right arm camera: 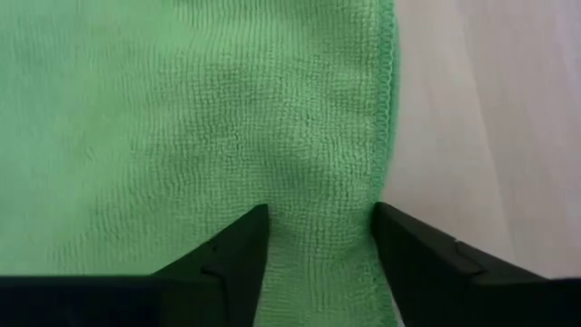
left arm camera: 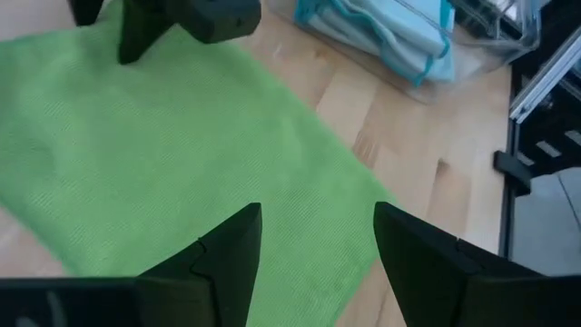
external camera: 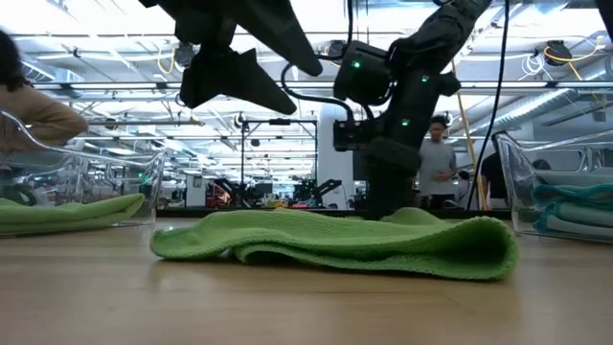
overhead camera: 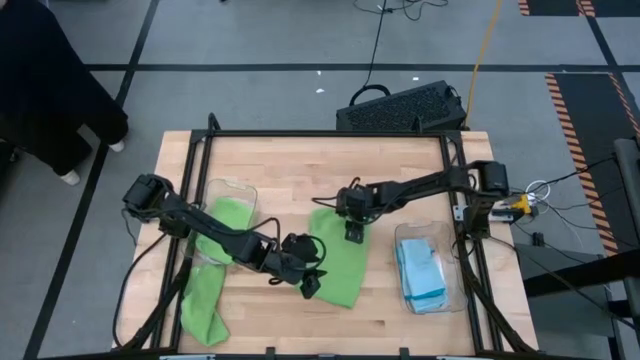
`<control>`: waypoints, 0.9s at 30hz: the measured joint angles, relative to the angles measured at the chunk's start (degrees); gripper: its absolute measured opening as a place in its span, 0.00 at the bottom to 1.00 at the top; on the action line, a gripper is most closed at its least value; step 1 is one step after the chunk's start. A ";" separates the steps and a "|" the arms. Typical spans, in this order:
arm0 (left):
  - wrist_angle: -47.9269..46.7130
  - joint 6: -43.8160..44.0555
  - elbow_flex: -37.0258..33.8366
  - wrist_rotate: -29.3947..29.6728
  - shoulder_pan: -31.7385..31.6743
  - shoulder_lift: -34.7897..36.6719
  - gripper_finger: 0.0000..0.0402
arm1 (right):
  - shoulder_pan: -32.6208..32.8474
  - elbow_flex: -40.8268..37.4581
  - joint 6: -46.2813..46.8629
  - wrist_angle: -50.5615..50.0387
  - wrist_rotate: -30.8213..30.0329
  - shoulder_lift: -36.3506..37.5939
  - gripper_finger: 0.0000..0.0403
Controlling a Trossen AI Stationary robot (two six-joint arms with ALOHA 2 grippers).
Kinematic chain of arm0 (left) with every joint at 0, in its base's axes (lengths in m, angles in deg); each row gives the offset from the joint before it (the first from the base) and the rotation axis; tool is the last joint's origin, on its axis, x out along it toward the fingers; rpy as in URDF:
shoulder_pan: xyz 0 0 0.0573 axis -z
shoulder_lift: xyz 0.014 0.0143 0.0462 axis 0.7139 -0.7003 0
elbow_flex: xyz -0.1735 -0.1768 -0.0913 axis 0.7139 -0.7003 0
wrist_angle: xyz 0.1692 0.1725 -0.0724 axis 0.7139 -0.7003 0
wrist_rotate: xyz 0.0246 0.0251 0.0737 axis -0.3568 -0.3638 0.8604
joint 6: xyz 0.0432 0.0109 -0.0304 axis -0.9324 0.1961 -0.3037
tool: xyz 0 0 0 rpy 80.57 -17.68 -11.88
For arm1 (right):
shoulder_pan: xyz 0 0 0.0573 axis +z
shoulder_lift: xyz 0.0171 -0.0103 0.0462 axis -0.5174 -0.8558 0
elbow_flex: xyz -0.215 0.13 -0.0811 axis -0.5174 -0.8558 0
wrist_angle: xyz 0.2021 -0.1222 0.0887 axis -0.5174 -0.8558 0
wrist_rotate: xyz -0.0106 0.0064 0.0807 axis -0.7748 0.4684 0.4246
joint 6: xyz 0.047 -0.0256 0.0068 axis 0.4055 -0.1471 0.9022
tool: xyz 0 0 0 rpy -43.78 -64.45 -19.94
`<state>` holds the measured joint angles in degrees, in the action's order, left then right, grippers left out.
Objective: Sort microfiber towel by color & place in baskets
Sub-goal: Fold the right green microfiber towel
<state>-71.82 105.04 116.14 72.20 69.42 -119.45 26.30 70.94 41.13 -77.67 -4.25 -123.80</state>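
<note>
Pick step on the green towel (right arm camera: 200, 118): right gripper (right arm camera: 318, 241) is down on it, jaws straddling a pinched ridge by the hem but not yet clamped, left gripper (left arm camera: 318, 241) hovers open above, so next is the clamp.

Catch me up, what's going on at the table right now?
Both arms are working a green towel spread mid-table. The right gripper is down on its far edge, jaws astride a pinch of cloth. The left gripper hovers open over its near part. Blue towels fill the right basket; one green towel lies in the left basket, another beside it.
</note>
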 joint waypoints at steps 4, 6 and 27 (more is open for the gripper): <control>0.29 -0.03 -0.07 -0.10 -0.06 -0.23 0.54 | 0.21 -0.07 0.51 4.78 0.43 -1.79 0.33; 0.39 -0.03 -0.05 -0.12 -0.06 -0.18 0.54 | 0.14 -0.11 0.66 5.80 0.00 -2.38 0.23; -1.11 1.27 -0.03 -1.02 1.40 -0.18 0.54 | -7.55 -0.50 -11.30 -0.31 -19.53 9.24 0.01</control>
<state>-72.92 106.30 116.11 71.18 70.83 -119.63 18.75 70.44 29.83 -77.98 -23.78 -114.56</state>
